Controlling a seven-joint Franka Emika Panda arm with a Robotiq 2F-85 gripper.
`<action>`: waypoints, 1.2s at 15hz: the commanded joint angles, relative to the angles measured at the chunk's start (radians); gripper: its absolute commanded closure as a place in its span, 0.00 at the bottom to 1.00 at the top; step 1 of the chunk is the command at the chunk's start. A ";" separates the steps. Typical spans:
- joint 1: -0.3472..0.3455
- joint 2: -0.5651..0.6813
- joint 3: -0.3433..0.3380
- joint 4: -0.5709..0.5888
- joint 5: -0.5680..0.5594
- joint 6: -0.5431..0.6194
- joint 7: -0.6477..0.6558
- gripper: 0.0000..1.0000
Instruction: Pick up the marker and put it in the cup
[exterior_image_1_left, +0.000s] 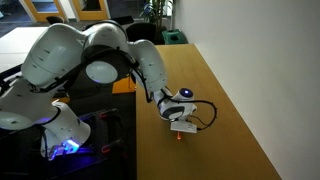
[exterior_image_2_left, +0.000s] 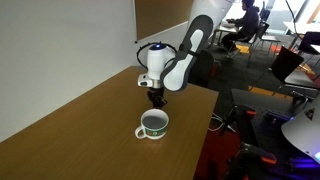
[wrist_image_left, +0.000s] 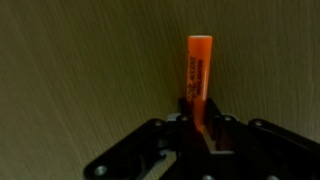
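Wrist view gives us the clearest look: the marker (wrist_image_left: 198, 72) stands out as a short orange stick, its lower end pinched between the two dark fingers (wrist_image_left: 184, 112) of the gripper (wrist_image_left: 200, 126). The jaws are drawn in tight against the pen's sides, so we read the hand as closed on it. Behind the marker we see only the wood grain of the table (wrist_image_left: 80, 70). There is dark print along the barrel, too blurred for us to read.

In an exterior view, the white arm (exterior_image_1_left: 90, 55) reaches over the edge of the table (exterior_image_1_left: 235, 110) and the gripper (exterior_image_1_left: 180, 130) points down near that edge. A small orange tip of the marker (exterior_image_1_left: 178, 139) shows just below it, close to the wood (we cannot tell whether it touches the surface or hangs just above it). We do not see the cup from this side.

In an exterior view from across the table (exterior_image_2_left: 70, 130), the arm (exterior_image_2_left: 190, 50) bends down from the far side and the gripper (exterior_image_2_left: 157, 101) hangs just behind and above the cup (exterior_image_2_left: 153, 132). The cup stands upright on the table near its edge, grey-white with a pale rim, a dark band on its wall and a dark inside. Gripper and cup appear to meet here, with no clear strip of wood between them. The marker is too small for us to make out from this side.
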 joint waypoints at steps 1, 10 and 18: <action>-0.102 -0.084 0.067 -0.067 0.015 -0.019 -0.074 0.95; -0.291 -0.169 0.234 -0.121 0.114 -0.029 -0.316 0.95; -0.438 -0.173 0.435 -0.123 0.301 -0.054 -0.564 0.95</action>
